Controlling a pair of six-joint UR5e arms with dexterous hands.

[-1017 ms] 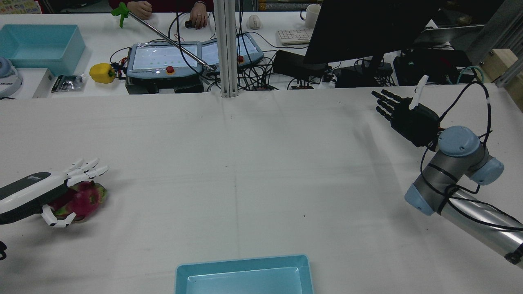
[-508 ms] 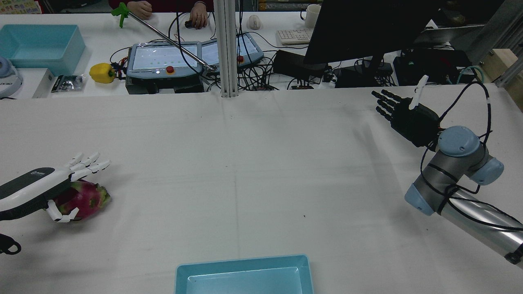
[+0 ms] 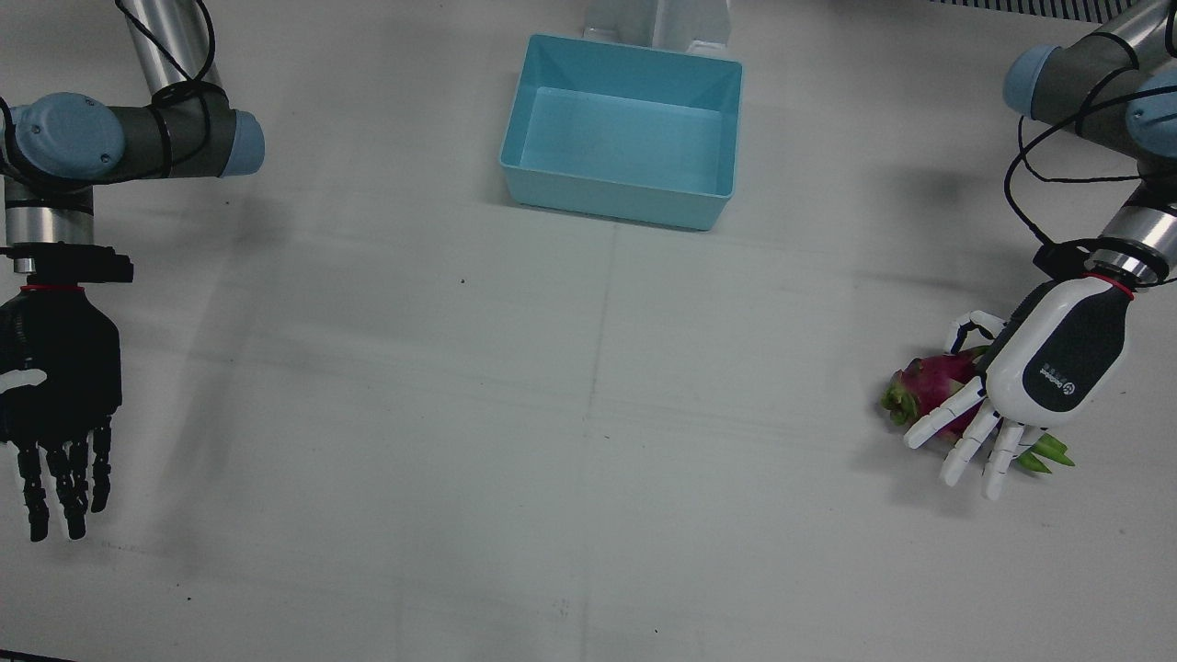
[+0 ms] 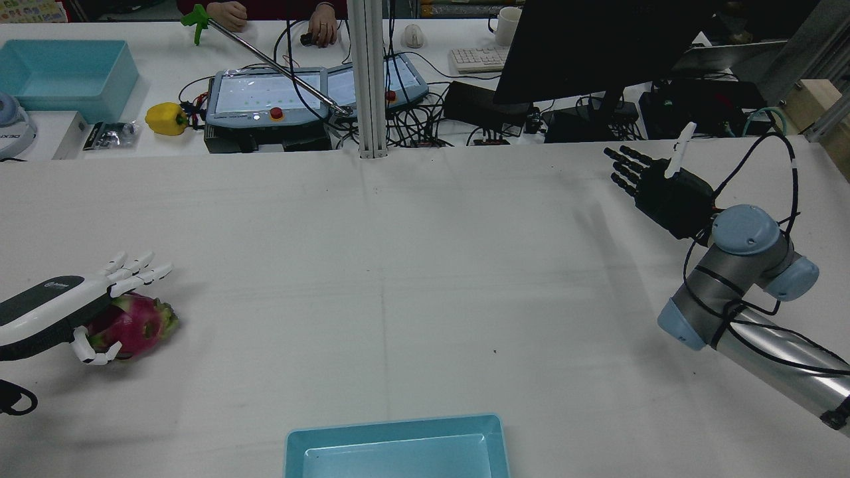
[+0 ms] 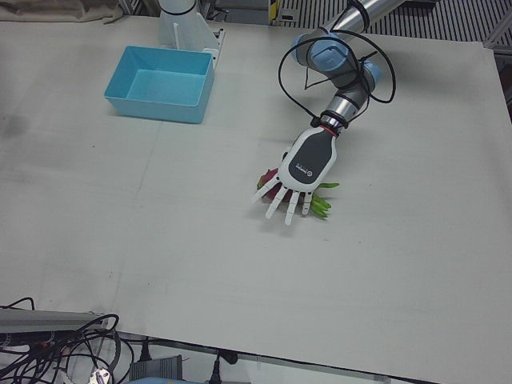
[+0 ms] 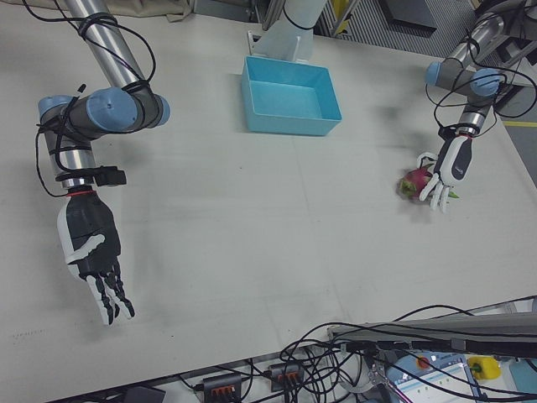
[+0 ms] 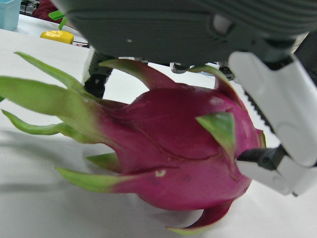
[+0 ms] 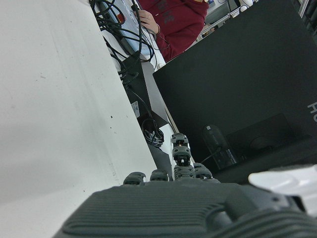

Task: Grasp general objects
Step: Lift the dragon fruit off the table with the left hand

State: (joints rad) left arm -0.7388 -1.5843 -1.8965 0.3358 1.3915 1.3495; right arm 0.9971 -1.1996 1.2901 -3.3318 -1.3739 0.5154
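Observation:
A pink dragon fruit (image 3: 929,382) with green scales lies on the white table at the robot's left side; it also shows in the rear view (image 4: 136,325) and fills the left hand view (image 7: 183,158). My white left hand (image 3: 1039,368) hovers palm-down right over it, fingers stretched out past the fruit and thumb (image 4: 93,355) curled beside it, not closed around it. The same hand shows in the left-front view (image 5: 302,168) and the right-front view (image 6: 453,168). My black right hand (image 3: 55,368) is open and empty, far off at the other side, raised above the table (image 4: 664,189).
A light blue bin (image 3: 625,198) stands at the table's middle near the robot's edge, nothing in it. Beyond the far edge lie a desk with teach pendants (image 4: 265,99), cables, a monitor (image 4: 597,46) and a person's hands.
My left hand has drawn back slightly and its fingers have kept about the same shape over the dragon fruit. The fruit stays in about the same spot. The right arm has not moved.

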